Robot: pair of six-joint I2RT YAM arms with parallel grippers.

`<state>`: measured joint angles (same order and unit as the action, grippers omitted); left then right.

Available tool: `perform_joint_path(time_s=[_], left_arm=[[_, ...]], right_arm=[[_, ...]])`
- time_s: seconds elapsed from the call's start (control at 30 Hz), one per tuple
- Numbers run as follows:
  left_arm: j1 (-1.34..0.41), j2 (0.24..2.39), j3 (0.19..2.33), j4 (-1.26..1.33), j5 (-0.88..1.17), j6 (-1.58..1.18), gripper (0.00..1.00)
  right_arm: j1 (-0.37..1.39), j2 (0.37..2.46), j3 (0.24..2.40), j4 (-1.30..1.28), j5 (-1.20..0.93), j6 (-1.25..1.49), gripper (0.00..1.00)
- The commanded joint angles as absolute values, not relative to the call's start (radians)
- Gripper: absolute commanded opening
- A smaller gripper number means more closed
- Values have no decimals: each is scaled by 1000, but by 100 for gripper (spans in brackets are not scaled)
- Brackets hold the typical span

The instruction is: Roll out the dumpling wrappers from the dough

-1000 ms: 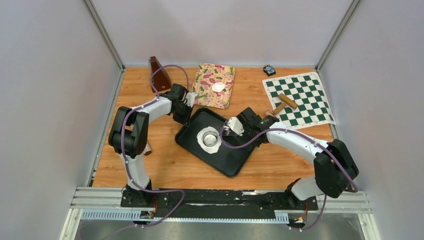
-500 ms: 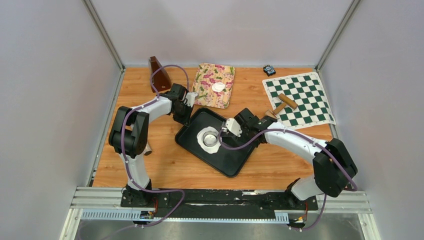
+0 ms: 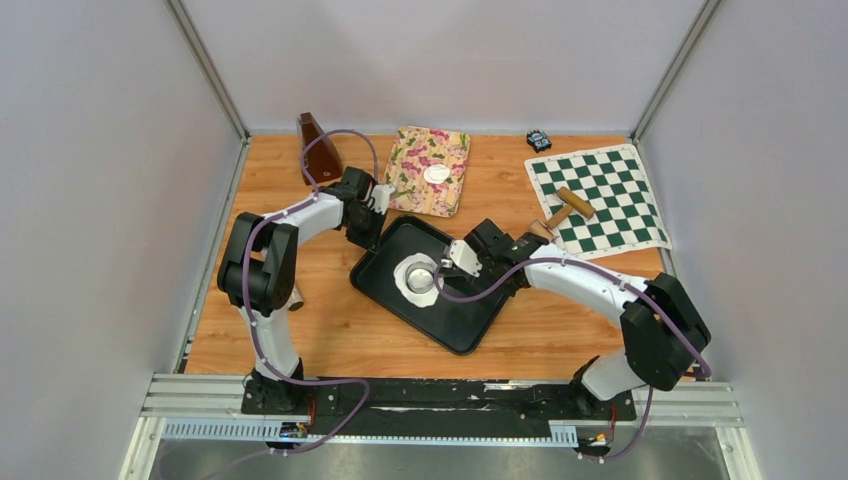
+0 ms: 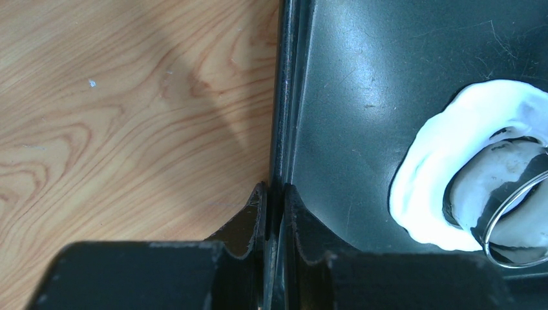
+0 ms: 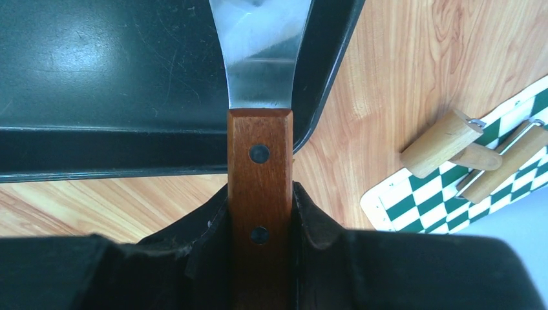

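Note:
A black tray (image 3: 462,318) lies mid-table with an irregular white dough sheet (image 3: 403,277) on it. A metal ring cutter (image 3: 420,274) stands in the dough (image 4: 430,165), and its rim (image 4: 510,223) shows in the left wrist view. One round white dumpling wrapper (image 3: 436,174) rests on the floral cloth (image 3: 420,150). My left gripper (image 3: 368,234) is shut on the tray's left rim (image 4: 282,97), one finger outside and one inside. My right gripper (image 3: 453,264) is shut on the wooden handle (image 5: 260,168) of a metal spatula, whose blade (image 5: 262,58) reaches over the tray toward the dough.
A chessboard mat (image 3: 600,195) at the back right carries wooden rolling pins (image 3: 570,205). A brown metronome (image 3: 318,148) stands at the back left and a small black object (image 3: 539,140) at the back right. Grey walls close in both sides.
The right arm has crept left, bringing the spatula closer to the dough and ring cutter. The left arm and tray have stayed put.

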<state>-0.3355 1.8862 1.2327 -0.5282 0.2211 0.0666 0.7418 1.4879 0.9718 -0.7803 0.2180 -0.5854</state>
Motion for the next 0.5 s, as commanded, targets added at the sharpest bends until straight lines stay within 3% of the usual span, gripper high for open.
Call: perform_joint_path(time_s=[0.0, 0.47], left_arm=[[-351, 1933, 1233, -526, 159, 60, 0], [-351, 1928, 1239, -529, 130, 66, 0]], right_arm=[[777, 1502, 985, -800, 313, -639, 0], [894, 1552, 917, -855, 564, -773, 0]])
